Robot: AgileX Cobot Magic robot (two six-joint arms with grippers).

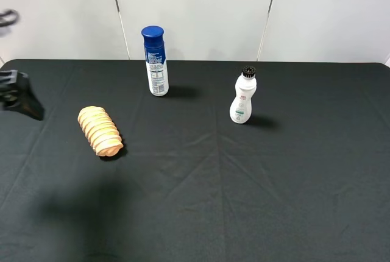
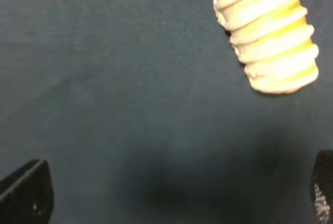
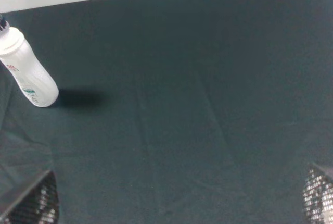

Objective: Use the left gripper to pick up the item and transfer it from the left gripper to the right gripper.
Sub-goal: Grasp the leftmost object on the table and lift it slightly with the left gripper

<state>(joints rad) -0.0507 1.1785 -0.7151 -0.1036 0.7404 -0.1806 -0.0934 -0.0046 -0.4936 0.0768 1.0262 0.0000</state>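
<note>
Fingers (image 2: 26, 193) of the left gripper (image 2: 174, 198) stand wide apart, empty, aimed down at the black table (image 1: 244, 183) near the item (image 1: 100, 130), which lies flat, untouched; the right gripper (image 3: 174, 203) gapes too, empty.

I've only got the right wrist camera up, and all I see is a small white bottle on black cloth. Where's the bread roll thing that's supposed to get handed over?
Observer: The peach-tan ridged soft loaf lies on the black tablecloth, on the left side of the high view, touching nothing else.
Operator: Does the left gripper have it?
Observer: No. The left gripper has its jaws wide open, and in its wrist view the loaf sits beyond the fingertips, untouched.
Operator: Anything standing near it?
Observer: A blue-capped spray can stands upright behind the loaf, toward the back wall and clear of it.
</note>
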